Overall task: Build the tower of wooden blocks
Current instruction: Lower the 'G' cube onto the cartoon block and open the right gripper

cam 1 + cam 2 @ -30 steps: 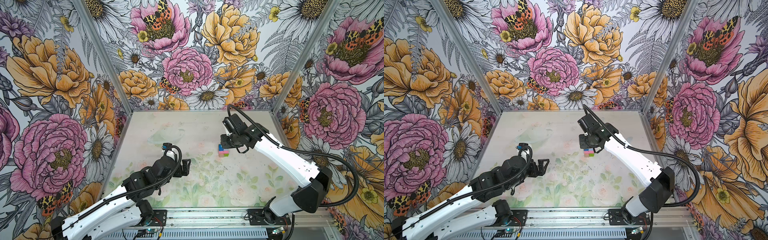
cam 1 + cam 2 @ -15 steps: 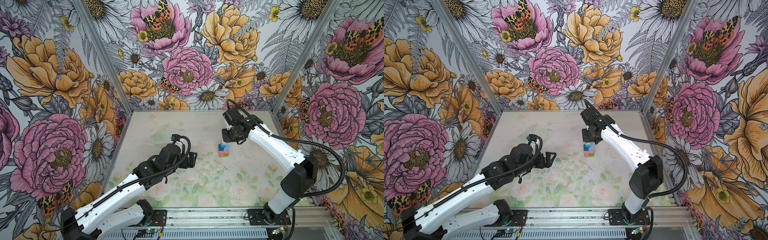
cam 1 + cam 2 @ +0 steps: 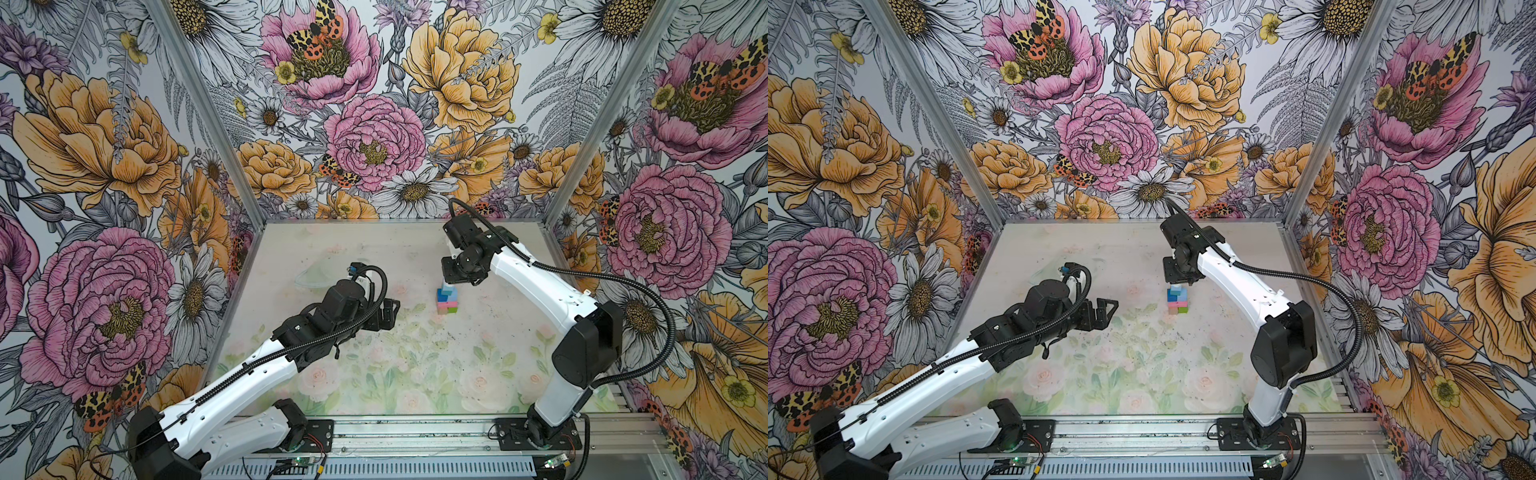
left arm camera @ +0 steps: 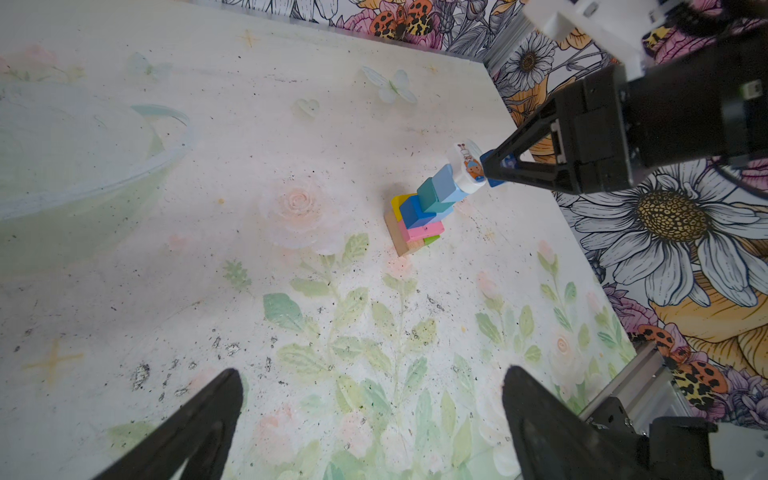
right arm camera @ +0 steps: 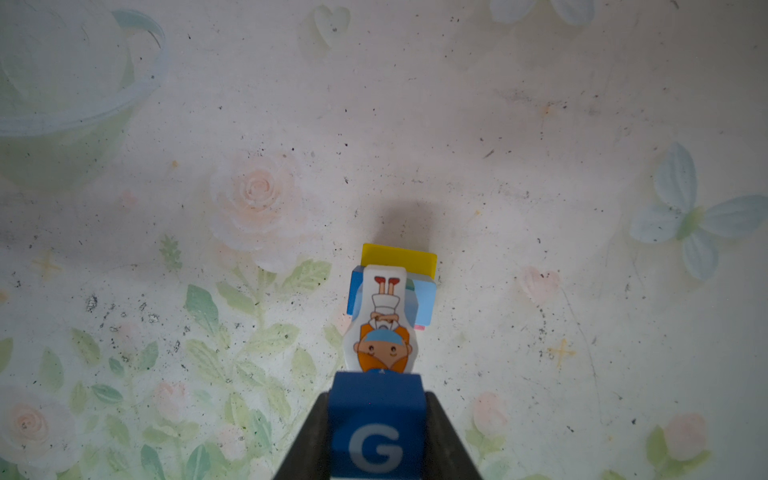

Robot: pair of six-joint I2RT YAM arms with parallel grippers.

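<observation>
G cube (image 5: pixel 375 446): dark blue, pinched in the right claw (image 4: pixel 492 172), at the head end of the flat cartoon figure (image 5: pixel 384 320) that caps the tower (image 3: pixel 447 297); touching it or just apart, cannot tell. Tower: narrow, upright on the desk (image 3: pixel 374 374), its top just ahead of the cube (likely a short shift over, then down). Left claw (image 3: pixel 1105 311): spread, empty, well apart; the right arm is nearer.
</observation>
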